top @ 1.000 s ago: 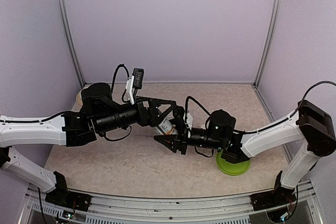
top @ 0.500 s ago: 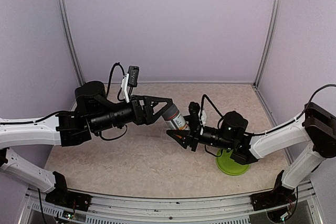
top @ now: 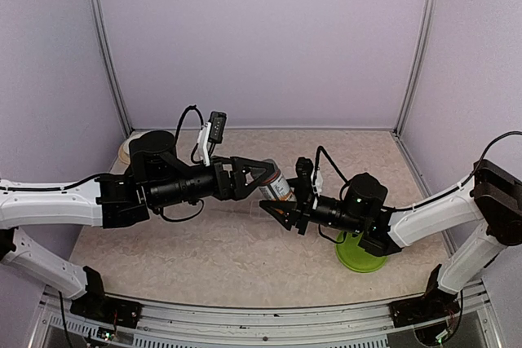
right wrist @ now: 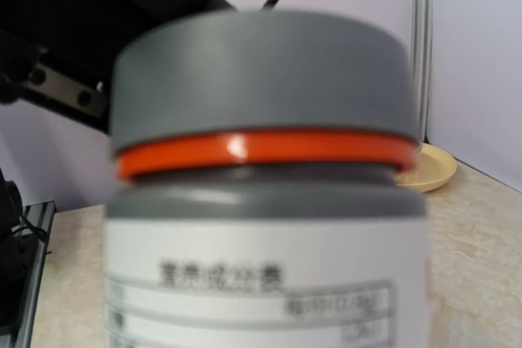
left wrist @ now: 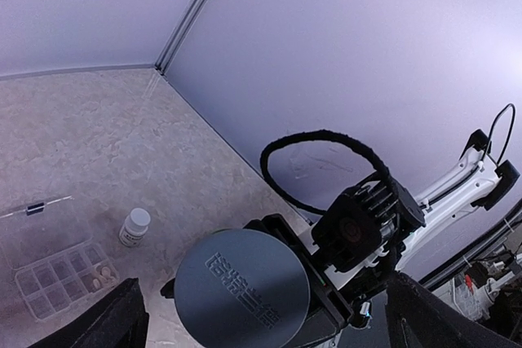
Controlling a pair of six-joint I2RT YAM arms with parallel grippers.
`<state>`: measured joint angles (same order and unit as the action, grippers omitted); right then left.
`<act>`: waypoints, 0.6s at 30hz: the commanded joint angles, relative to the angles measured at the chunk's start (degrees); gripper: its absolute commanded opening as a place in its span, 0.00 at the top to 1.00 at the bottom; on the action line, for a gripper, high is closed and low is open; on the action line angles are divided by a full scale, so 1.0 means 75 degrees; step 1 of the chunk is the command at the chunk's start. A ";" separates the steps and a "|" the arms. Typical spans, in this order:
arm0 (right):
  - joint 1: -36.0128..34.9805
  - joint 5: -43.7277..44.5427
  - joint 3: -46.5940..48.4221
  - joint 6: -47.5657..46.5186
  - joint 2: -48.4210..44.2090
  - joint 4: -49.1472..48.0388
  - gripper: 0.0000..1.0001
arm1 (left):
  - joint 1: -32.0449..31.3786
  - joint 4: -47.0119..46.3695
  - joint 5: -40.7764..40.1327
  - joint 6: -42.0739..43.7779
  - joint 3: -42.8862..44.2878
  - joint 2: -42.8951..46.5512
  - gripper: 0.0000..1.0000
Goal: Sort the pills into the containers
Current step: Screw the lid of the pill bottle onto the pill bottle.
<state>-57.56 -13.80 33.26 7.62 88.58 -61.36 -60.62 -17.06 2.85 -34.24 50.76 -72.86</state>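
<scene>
Gripping grey-capped, orange-ringed, white-labelled bottle low on body with half-closed right gripper, above middle of beige table. Straddling bottle's cap with left gripper, fingers spread wide, clear of cap both sides, holding nothing. Lying flat at 8 o'clock in left wrist view: clear plastic compartment box, whitish pills in cells toward 3 o'clock end. Standing at box's 1 o'clock: small white bottle.

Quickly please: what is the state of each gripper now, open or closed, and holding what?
Left gripper: open, holding nothing.
Right gripper: closed on the grey-capped bottle.
</scene>
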 commanded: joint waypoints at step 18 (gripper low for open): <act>-0.0085 -0.0642 0.0852 -0.0068 0.0533 0.0725 1.00 | -0.0178 -0.0573 0.0510 -0.0005 0.0050 -0.0104 0.01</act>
<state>-57.58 -16.56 37.19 7.46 90.89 -58.39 -61.10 -18.02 3.33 -34.39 50.76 -73.67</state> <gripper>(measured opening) 0.531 0.989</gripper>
